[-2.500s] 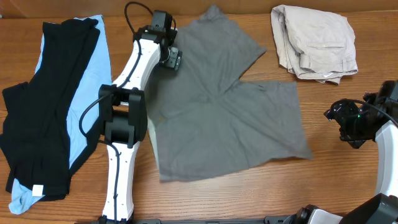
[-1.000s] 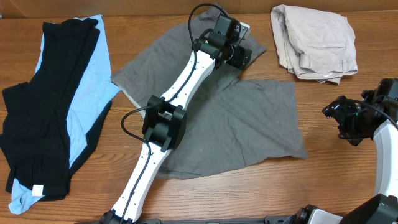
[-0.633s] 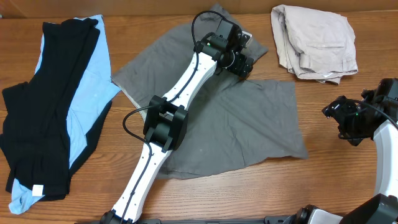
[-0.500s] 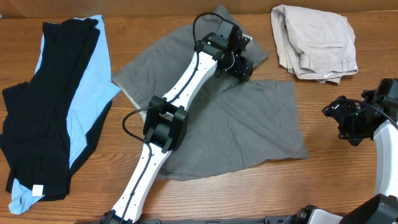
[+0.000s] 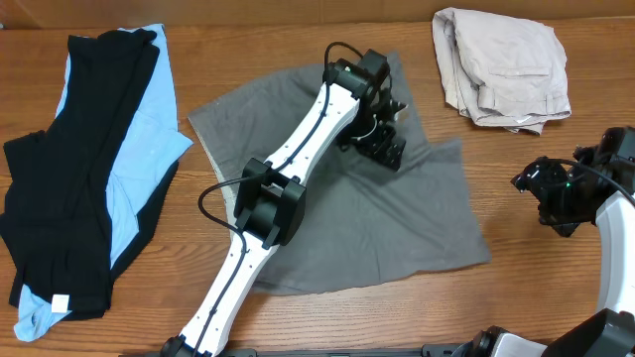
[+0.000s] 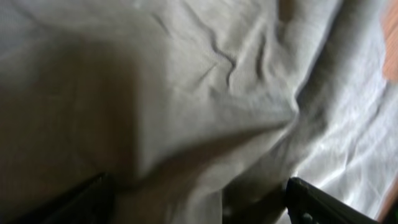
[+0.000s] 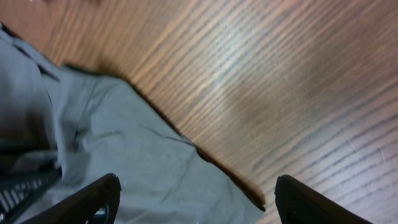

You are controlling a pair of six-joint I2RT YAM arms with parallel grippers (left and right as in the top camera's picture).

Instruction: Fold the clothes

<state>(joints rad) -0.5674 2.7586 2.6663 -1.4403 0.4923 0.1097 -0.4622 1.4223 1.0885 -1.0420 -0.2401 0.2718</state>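
Mid-grey heathered fabric shorts [image 5: 397, 228] lay mid-table on brown wood-grain table [image 5: 536, 297], lower leg spread flat, upper leg rumpled. Left gripper [image 5: 385, 151] sat low over shorts near where legs met. Its black fingers [image 6: 311, 202] were spread wide, with ridge of bunched grey cloth between them, not pinched. Right gripper [image 5: 541, 190] hung near table's right side, just beyond shorts' right hem, jaws spread, nothing between. Black fabric shorts [image 5: 60, 208] lay on light-blue garment [image 5: 139, 149] at far left. Crumpled beige shorts [image 5: 501, 59] sat top right, apart from grey pair.
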